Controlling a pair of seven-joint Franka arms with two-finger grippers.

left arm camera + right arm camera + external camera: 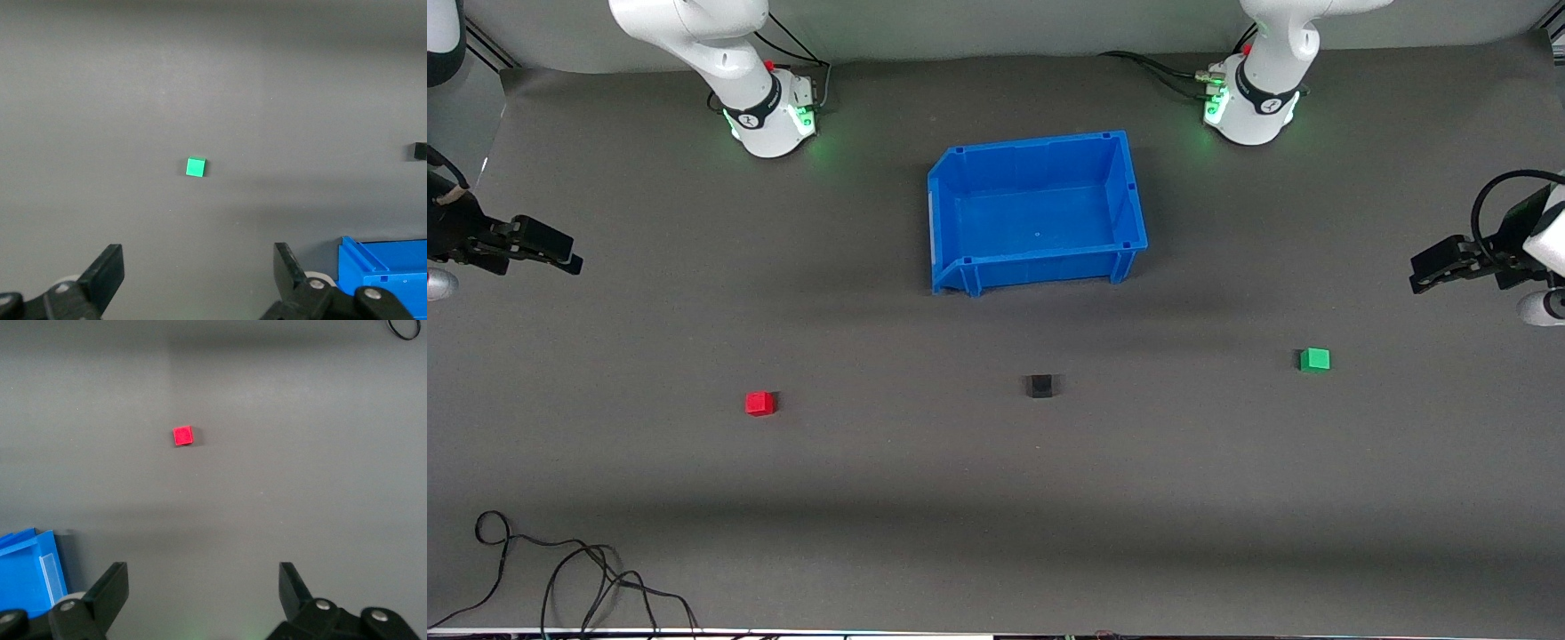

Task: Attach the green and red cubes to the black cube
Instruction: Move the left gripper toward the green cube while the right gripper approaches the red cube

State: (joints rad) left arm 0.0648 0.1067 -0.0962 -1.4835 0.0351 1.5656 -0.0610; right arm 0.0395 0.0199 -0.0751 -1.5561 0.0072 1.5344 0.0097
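The black cube [1040, 386] sits on the grey mat, nearer to the front camera than the blue bin. The red cube [760, 404] lies toward the right arm's end of the table and also shows in the right wrist view [183, 435]. The green cube [1314, 359] lies toward the left arm's end and shows in the left wrist view [195, 167], where the black cube [419, 151] sits at the edge. My left gripper [1418, 277] hangs open and empty over the mat's left-arm end. My right gripper [569, 258] hangs open and empty over the right-arm end.
An empty blue bin [1129, 191] stands on the mat between the two arm bases; its corner shows in both wrist views. Loose black cables [560, 569] lie at the mat's near edge toward the right arm's end.
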